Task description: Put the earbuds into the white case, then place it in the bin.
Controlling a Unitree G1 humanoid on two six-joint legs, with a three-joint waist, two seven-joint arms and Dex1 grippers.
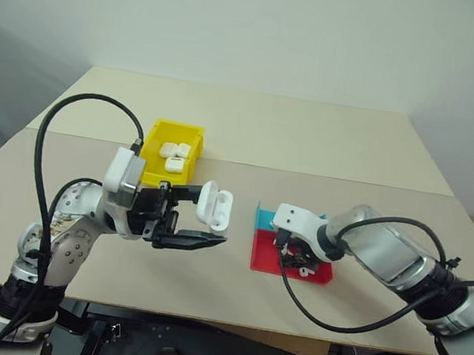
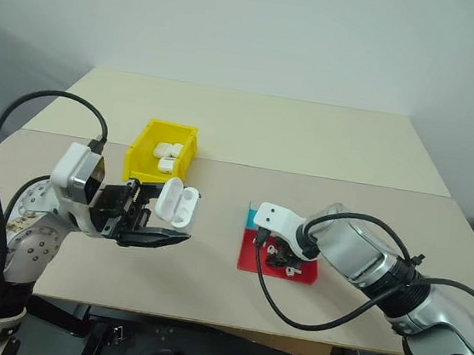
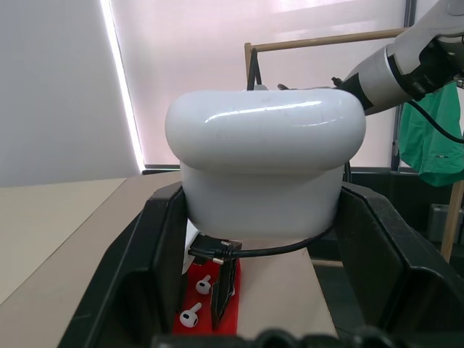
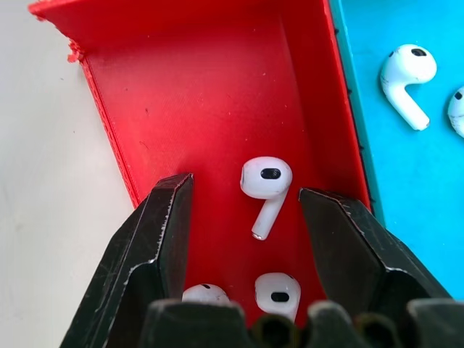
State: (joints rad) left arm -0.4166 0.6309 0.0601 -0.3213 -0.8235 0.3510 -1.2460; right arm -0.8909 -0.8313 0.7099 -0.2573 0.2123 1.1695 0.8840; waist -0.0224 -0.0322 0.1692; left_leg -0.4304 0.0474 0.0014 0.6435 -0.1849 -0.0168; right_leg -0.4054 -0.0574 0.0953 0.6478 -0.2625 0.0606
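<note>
The white case [image 1: 215, 207] hangs above the table with its lid flipped open. My left gripper [image 1: 201, 216] is shut on it, and the case [image 3: 264, 167] sits between the two black fingers. My right gripper [image 1: 291, 254] points down into the red half of the tray [image 4: 196, 94]. It is open, and its fingers [image 4: 170, 217] stand on either side of one earbud [image 4: 264, 185] without touching it. Two more earbuds [image 4: 279, 293] lie close under that gripper, and others [image 4: 406, 76] rest on the teal half. The yellow bin [image 1: 158, 132] stands behind my left gripper.
Several white cases [image 1: 175, 155] lie inside the bin. The flat teal-and-red tray [image 1: 262, 262] sits near the table's front edge, right of centre. A seam [image 1: 348, 180] runs across the tabletop behind the tray. Cables loop from both wrists.
</note>
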